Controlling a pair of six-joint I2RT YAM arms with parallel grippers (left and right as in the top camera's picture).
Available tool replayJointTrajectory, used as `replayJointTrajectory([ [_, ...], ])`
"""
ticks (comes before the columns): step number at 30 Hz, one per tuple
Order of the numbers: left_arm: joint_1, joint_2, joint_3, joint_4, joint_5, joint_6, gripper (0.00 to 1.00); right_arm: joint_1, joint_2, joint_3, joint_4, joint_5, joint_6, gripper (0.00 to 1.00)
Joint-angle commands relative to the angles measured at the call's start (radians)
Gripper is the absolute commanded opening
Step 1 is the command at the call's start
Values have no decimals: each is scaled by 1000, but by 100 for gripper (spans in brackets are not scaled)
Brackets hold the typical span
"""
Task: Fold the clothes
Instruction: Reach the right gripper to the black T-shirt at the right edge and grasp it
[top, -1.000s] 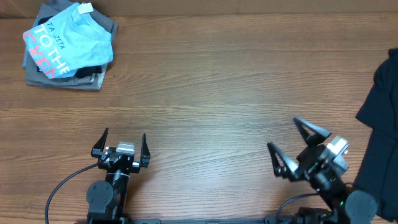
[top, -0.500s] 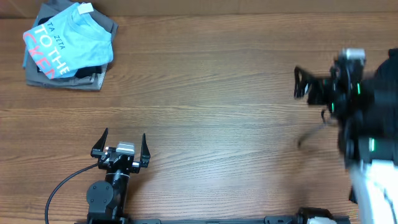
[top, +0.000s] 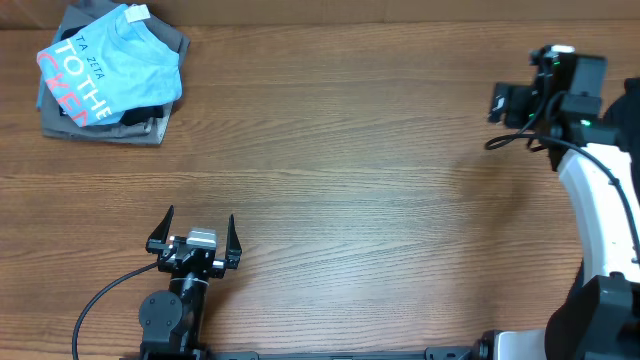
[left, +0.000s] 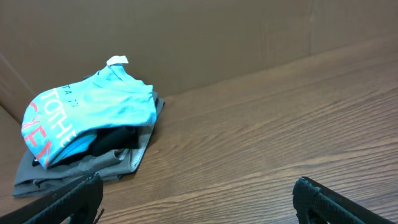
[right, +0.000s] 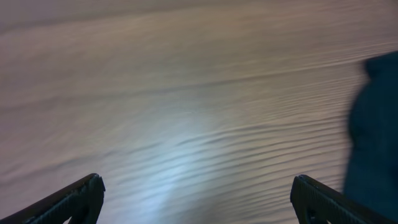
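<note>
The black shirt (top: 634, 120) shows only as a dark patch at the table's right edge in the overhead view, mostly hidden behind my right arm. It also fills the right edge of the right wrist view (right: 373, 137). My right gripper (top: 505, 105) is raised over the far right of the table, just left of the shirt. Its fingers (right: 198, 199) are wide open and empty above bare, blurred wood. My left gripper (top: 198, 222) rests at the front left, open and empty (left: 199, 199).
A light blue tee with pink and white lettering (top: 110, 65) lies on grey folded garments (top: 150, 125) at the far left corner. The stack also shows in the left wrist view (left: 93, 106). A brown wall runs behind the wooden table (top: 330, 150).
My right arm has swung from the front right up to the far right of the table, beside the shirt. The left arm has not moved.
</note>
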Motion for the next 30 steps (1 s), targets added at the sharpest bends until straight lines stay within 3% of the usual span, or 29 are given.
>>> replayJointTrajectory([
  [1, 10, -11, -3, 0, -6, 5, 100, -92, 27, 36, 20, 66, 5, 100],
  [5, 10, -11, -3, 0, -6, 5, 100, -215, 106, 36, 11, -11, 130, 100],
  [7, 10, -11, -3, 0, -6, 5, 100, -246, 126, 35, 8, -101, 136, 100],
  [11, 10, -11, -3, 0, -6, 5, 100, -286, 164, 35, 39, -104, 148, 100],
  [30, 10, -11, -3, 0, -6, 5, 100, -396, 428, 35, 52, 84, 159, 99],
])
